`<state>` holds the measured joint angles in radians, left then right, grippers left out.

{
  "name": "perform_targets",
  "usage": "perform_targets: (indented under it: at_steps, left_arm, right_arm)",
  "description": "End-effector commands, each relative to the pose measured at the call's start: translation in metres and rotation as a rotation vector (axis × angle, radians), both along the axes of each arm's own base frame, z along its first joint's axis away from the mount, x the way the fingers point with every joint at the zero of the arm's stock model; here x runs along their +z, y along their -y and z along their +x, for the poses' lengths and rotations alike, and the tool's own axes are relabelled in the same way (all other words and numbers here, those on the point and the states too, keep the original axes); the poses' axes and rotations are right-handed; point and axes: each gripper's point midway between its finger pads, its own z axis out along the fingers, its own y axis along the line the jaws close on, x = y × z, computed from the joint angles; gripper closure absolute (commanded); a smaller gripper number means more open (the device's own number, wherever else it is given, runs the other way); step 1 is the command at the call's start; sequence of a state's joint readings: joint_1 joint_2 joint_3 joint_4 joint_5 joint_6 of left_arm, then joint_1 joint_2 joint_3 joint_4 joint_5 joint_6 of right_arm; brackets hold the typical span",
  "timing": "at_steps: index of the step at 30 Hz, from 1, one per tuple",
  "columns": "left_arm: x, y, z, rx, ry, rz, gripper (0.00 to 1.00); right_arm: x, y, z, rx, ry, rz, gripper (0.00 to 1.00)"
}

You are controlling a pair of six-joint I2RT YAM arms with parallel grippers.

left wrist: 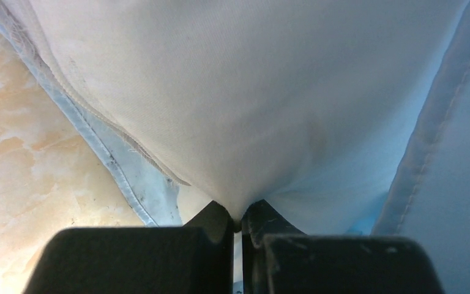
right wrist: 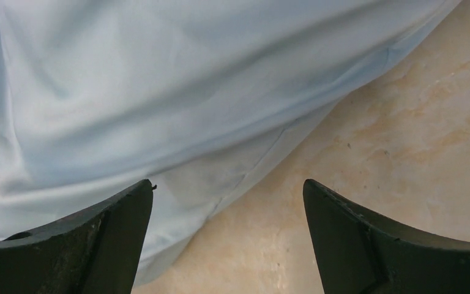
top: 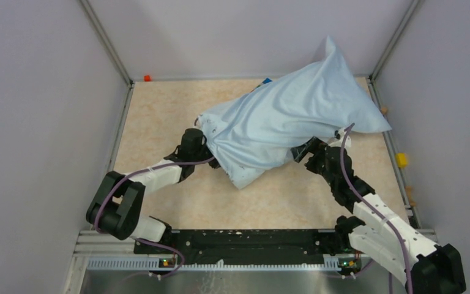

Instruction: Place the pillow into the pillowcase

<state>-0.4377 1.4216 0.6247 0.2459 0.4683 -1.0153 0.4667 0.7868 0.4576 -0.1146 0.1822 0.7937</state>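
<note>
With the left gripper (left wrist: 238, 215) clamped on the pillow (left wrist: 220, 92) at bottom centre, the right gripper (right wrist: 227, 187), jaws apart, should bite the pillowcase (right wrist: 128, 92) edge deeply before tugging.

The left arm (top: 159, 174) rises from its base at the near left, folds back at a low elbow and runs forward and to the right. At its end the left claw (left wrist: 240, 214) is pressed closed, with a pinch of the pillow (left wrist: 238, 110) caught between its black tips. The right arm (top: 373, 214) stretches from the near right corner forward and to the left, its wrist angled down, and the right claw (right wrist: 227, 184) has its two fingers (right wrist: 116, 233) spread wide apart.
</note>
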Motion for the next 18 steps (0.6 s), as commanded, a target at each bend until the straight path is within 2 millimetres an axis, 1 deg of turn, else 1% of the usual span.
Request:
perform_targets:
  at_steps: [1, 4, 6, 8, 9, 10, 11, 12, 13, 14, 15, 16, 18]
  left_arm:
    - [0.031, 0.001, 0.010, -0.015, 0.101, -0.014, 1.00]
    - [0.031, 0.002, 0.010, -0.024, 0.101, -0.012, 1.00]
    - [0.030, 0.004, 0.009, -0.037, 0.093, -0.013, 1.00]
    - [0.029, 0.006, 0.009, -0.047, 0.089, -0.015, 1.00]
    - [0.030, 0.007, 0.008, -0.053, 0.090, -0.017, 1.00]
    - [0.031, 0.009, 0.007, -0.063, 0.093, -0.019, 1.00]
    - [0.032, 0.011, 0.007, -0.073, 0.094, -0.021, 1.00]
    - [0.033, 0.013, 0.005, -0.087, 0.095, -0.022, 1.00]
    - [0.035, 0.017, 0.004, -0.104, 0.099, -0.021, 1.00]
    - [0.036, 0.019, 0.002, -0.120, 0.100, -0.017, 1.00]
    - [0.038, 0.022, 0.001, -0.137, 0.106, -0.012, 1.00]
    - [0.040, 0.026, -0.001, -0.157, 0.113, -0.008, 1.00]
    - [0.043, 0.029, -0.004, -0.180, 0.122, 0.008, 1.00]
  right_arm:
    - [0.039, -0.002, 0.025, -0.071, 0.215, 0.238, 0.09]
    - [0.036, -0.008, 0.032, -0.066, 0.256, 0.292, 0.10]
    - [0.036, -0.014, 0.038, -0.047, 0.276, 0.317, 0.12]
    - [0.040, -0.019, 0.045, -0.038, 0.300, 0.335, 0.16]
    - [0.045, -0.022, 0.048, -0.029, 0.316, 0.343, 0.21]
    - [0.051, -0.025, 0.051, -0.016, 0.335, 0.348, 0.31]
    - [0.056, -0.029, 0.054, 0.001, 0.340, 0.344, 0.47]
    - [0.062, -0.032, 0.057, 0.019, 0.347, 0.337, 0.71]
    - [0.068, -0.035, 0.059, 0.033, 0.348, 0.331, 0.93]
    - [0.075, -0.038, 0.060, 0.048, 0.348, 0.318, 1.00]
    - [0.080, -0.040, 0.060, 0.052, 0.335, 0.295, 1.00]
    - [0.099, -0.042, 0.061, 0.055, 0.346, 0.277, 1.00]
    - [0.124, -0.044, 0.053, 0.066, 0.360, 0.222, 1.00]
